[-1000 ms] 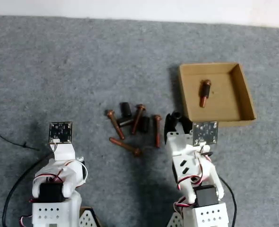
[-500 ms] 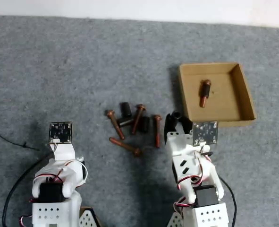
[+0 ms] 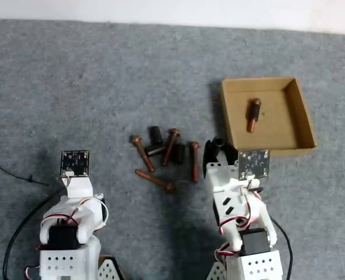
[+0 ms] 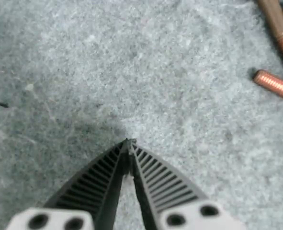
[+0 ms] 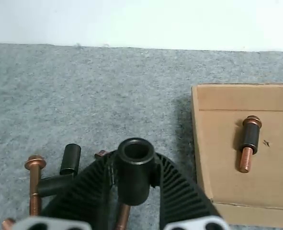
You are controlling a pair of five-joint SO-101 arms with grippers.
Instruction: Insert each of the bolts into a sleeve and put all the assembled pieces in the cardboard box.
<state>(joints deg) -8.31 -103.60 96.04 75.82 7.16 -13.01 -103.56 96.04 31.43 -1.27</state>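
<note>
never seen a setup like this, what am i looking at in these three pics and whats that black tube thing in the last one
You are looking at two small white robot arms, a left arm and a right arm, side by side at a grey table. Each ends in a two-fingered gripper.

The wide picture comes from a fixed camera looking down over the table. The other two come from cameras on the arms' wrists, each looking along its own fingers.

The left gripper is shut on nothing, above bare table. The right gripper holds the black sleeve, a short hollow tube.

Between the arms lie four copper bolts and a few spare sleeves. The cardboard box holds one finished piece, a bolt pushed through a sleeve.
</note>
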